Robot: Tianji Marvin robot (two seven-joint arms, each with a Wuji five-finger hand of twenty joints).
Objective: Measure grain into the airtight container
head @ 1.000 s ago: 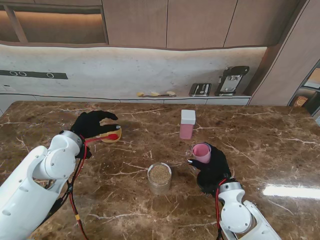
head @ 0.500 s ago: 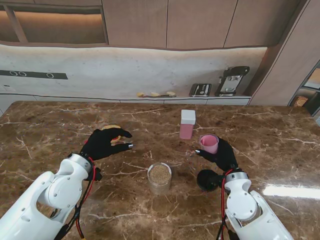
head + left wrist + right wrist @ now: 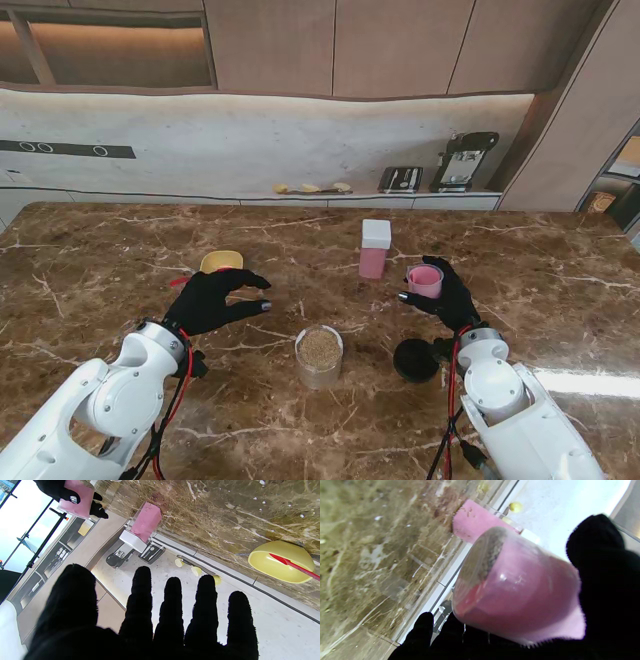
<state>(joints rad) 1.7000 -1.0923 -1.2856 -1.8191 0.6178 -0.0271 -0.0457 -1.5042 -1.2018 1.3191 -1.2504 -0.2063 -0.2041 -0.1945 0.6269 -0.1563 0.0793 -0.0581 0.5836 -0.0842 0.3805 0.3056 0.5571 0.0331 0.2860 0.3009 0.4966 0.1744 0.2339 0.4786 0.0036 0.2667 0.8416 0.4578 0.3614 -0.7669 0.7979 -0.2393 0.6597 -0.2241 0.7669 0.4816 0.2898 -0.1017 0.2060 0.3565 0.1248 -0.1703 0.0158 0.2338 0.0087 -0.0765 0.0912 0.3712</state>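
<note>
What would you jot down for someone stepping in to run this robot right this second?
Left hand: open, holding nothing, fingers spread over the table just nearer to me than the yellow bowl with the red spoon.
Right hand: shut on the pink cup, held upright off the table.
Clear jar of grain: center of the table, lid off. A black lid lies to its right.
Pink container with white lid: stands farther back, lid on.
Done: cup picked up.
Left: whether the cup holds any grain can't be told; the lidded container looks unopened, so opening, pouring and sealing seem to remain.
</note>
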